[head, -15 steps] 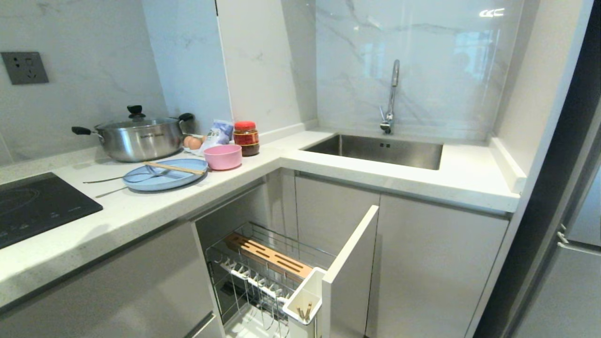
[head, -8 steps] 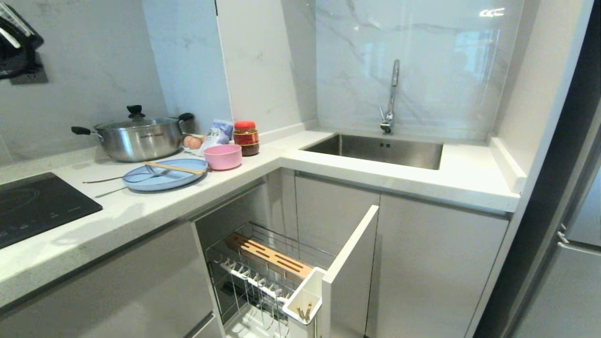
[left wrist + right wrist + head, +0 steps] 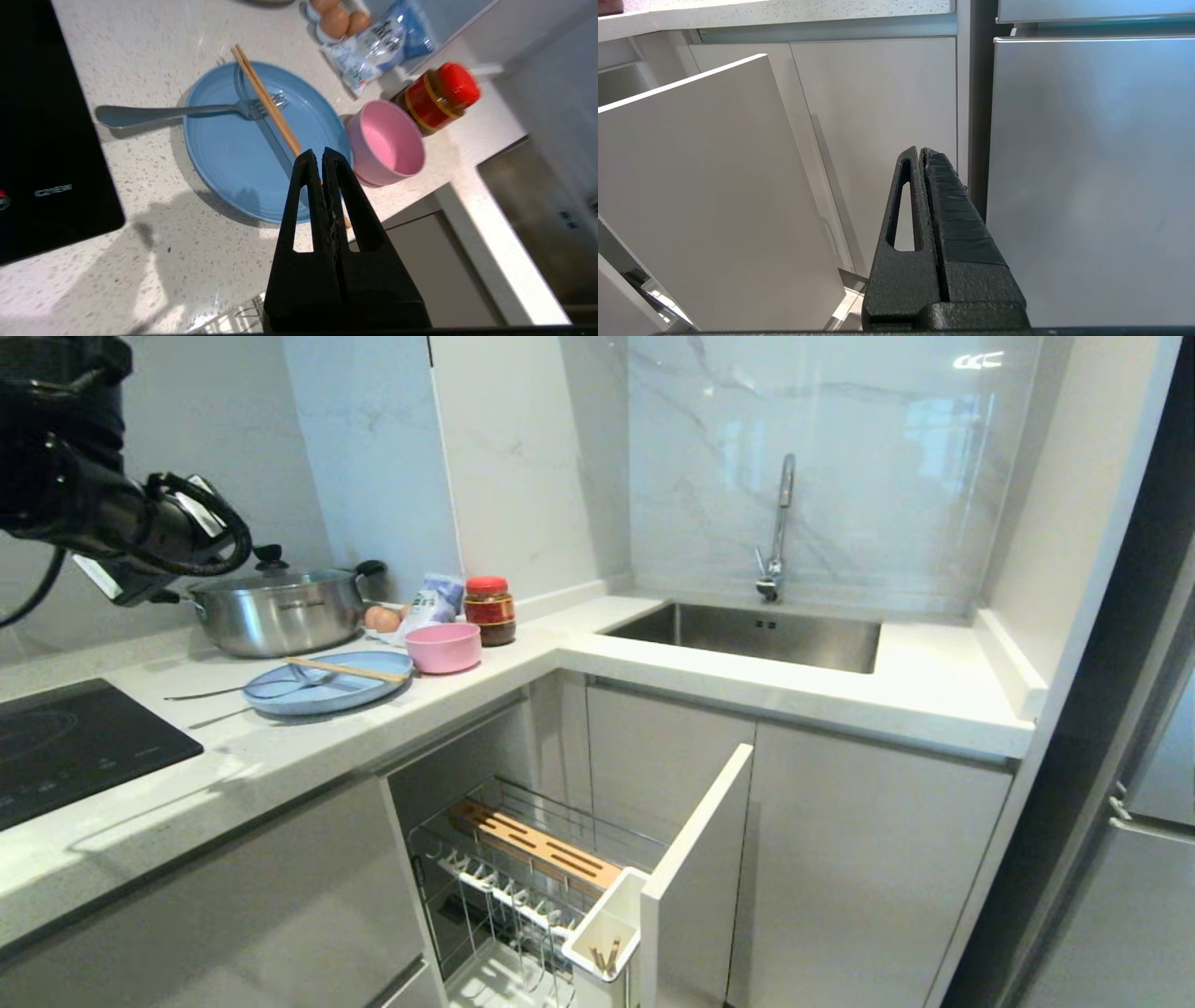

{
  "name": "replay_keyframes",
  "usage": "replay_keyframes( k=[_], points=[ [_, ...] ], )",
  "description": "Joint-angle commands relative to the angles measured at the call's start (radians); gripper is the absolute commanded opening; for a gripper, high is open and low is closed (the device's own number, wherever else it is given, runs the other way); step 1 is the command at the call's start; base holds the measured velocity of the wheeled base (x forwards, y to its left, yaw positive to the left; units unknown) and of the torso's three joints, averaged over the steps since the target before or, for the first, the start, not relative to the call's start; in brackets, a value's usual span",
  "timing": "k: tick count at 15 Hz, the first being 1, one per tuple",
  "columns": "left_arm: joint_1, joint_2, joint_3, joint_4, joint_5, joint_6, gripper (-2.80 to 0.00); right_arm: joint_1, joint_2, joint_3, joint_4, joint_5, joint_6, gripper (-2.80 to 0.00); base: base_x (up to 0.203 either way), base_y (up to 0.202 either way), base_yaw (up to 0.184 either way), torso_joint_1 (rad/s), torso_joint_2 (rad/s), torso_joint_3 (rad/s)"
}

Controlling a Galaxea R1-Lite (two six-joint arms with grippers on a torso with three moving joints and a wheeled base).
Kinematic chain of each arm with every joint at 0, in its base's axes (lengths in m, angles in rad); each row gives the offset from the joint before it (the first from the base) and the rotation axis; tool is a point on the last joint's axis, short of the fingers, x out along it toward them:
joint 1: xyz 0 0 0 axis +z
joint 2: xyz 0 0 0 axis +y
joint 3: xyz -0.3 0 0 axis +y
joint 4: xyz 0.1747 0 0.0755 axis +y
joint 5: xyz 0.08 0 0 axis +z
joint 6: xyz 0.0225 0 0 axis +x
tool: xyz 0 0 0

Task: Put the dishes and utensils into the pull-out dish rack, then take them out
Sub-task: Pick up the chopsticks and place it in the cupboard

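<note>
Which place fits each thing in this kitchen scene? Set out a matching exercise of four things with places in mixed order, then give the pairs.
Things:
1. chopsticks
2. pink bowl
3. pull-out dish rack
4. left hand

Places or states:
A. drawn out of the cabinet below the counter
B. lying across the blue plate
C. shut, in the air above the counter
D. standing on the counter between the plate and the red-lidded jar

Pairs: 1-B, 2-D, 3-A, 4-C
</note>
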Motion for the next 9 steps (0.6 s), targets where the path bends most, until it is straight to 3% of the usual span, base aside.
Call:
replay_keyframes(
  k=[1, 9],
  points=[
    [0.001, 0.074, 0.000, -0.001, 0.004, -0.001, -2.80, 0.000, -0.004, 0.000, -0.001, 0.000, 0.001, -2.80, 0.000, 0.000, 0.000, 0.000, 0.00, 0.000],
    [0.005, 0.190, -0.001, -0.036, 0.008, 0.023, -2.80, 0.000, -0.004, 0.000, -0.001, 0.000, 0.001, -2.80, 0.000, 0.000, 0.000, 0.000, 0.00, 0.000]
  ],
)
